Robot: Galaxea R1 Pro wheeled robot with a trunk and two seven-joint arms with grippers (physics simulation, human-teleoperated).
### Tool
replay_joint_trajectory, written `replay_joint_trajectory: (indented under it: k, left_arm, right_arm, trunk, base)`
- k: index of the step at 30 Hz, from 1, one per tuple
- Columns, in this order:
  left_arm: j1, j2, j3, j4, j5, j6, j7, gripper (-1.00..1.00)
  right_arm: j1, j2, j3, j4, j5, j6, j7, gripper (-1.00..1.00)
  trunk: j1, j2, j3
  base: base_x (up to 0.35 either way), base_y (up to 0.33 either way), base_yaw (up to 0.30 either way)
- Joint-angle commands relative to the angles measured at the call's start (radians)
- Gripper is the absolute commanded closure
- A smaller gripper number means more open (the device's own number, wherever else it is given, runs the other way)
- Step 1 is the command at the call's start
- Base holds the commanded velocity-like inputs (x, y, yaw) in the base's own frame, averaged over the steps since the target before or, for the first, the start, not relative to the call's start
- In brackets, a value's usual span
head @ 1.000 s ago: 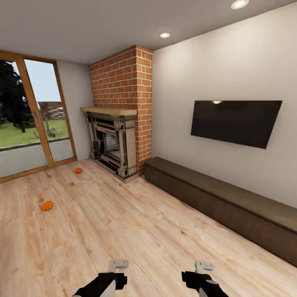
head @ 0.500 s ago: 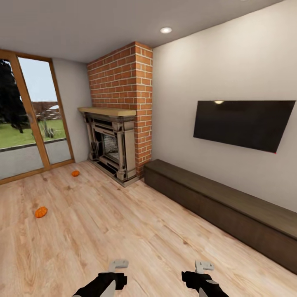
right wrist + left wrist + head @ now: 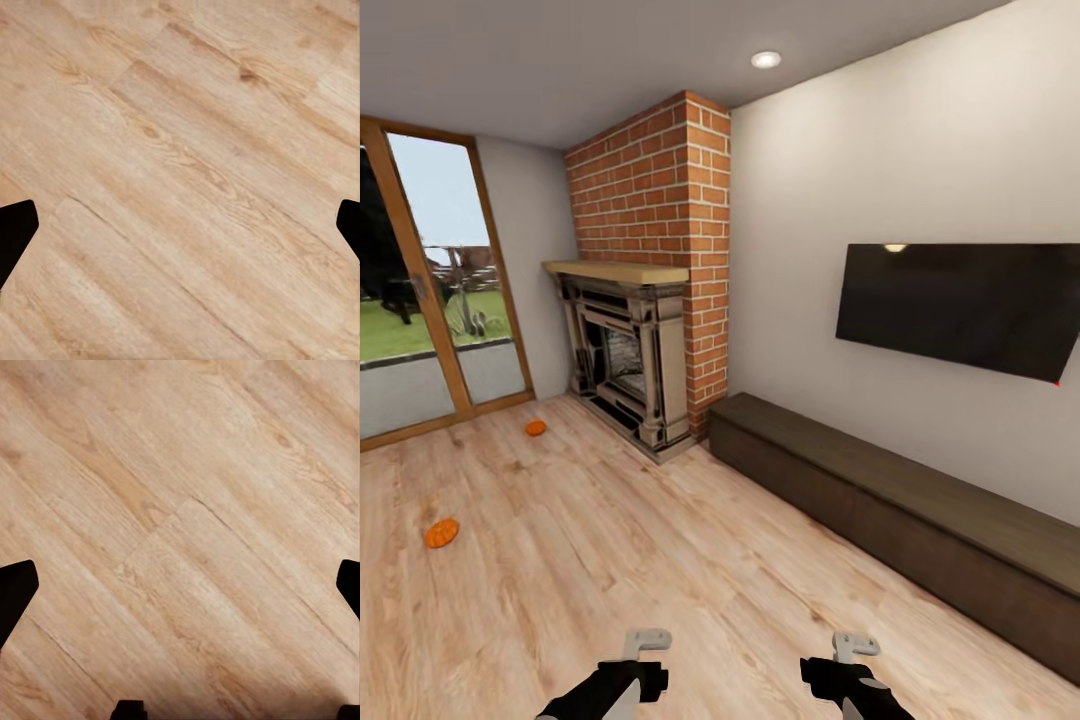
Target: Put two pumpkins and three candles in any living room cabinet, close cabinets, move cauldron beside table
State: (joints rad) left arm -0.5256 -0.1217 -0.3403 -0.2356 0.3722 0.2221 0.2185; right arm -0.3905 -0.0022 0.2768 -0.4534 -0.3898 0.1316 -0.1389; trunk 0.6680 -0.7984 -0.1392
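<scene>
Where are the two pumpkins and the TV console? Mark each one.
Nearer pumpkin point(image 3: 442, 533): head view, middle of its orange body.
Farther pumpkin point(image 3: 535, 428): head view, middle of its orange body.
TV console point(image 3: 900, 484): head view, on its flat dark top.

light wood plank floor point(image 3: 180, 165), dark jaws spread wide

2 pumpkins lie on the floor, the nearer pumpkin point(image 3: 442, 533) and the farther pumpkin point(image 3: 536, 428); 1 cabinet point(image 3: 900, 505) runs along the wall under 1 TV point(image 3: 960, 305); 1 fireplace point(image 3: 625, 355); 1 ceiling light point(image 3: 766, 60); 2 grippers, the left gripper point(image 3: 645, 640) and the right gripper point(image 3: 853, 645)
</scene>
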Motion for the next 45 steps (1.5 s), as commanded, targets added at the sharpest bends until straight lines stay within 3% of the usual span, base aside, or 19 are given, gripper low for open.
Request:
replay_joint_trajectory:
  k: [1, 12, 27, 45]
  left_arm:
    - [-0.001, 0.001, -0.009, -0.002, 0.010, 0.005, 0.007, -1.00]
    - [-0.001, 0.001, -0.008, -0.002, 0.010, 0.005, 0.007, -1.00]
    - [0.000, 0.001, -0.009, -0.002, 0.010, 0.005, 0.007, -1.00]
    - [-0.001, 0.002, -0.007, -0.002, 0.013, 0.006, 0.008, -1.00]
  right_arm:
    - [-0.001, -0.001, 0.007, -0.002, -0.006, 0.005, -0.008, -1.00]
    - [-0.001, 0.000, 0.008, -0.002, -0.005, 0.005, -0.008, -1.00]
    - [0.000, 0.000, 0.009, -0.002, -0.004, 0.005, -0.008, -1.00]
    - [0.000, -0.001, 0.009, -0.002, -0.004, 0.005, -0.008, -1.00]
  trunk:
    - [0.001, -0.001, -0.002]
    - [0.001, -0.001, -0.002]
    - [0.001, -0.001, -0.002]
    - [0.001, -0.001, -0.002]
  base:
    - [0.335, 0.000, 0.000]
    - [0.335, 0.000, 0.021]
    - [0.335, 0.000, 0.226]
    - [0.335, 0.000, 0.014]
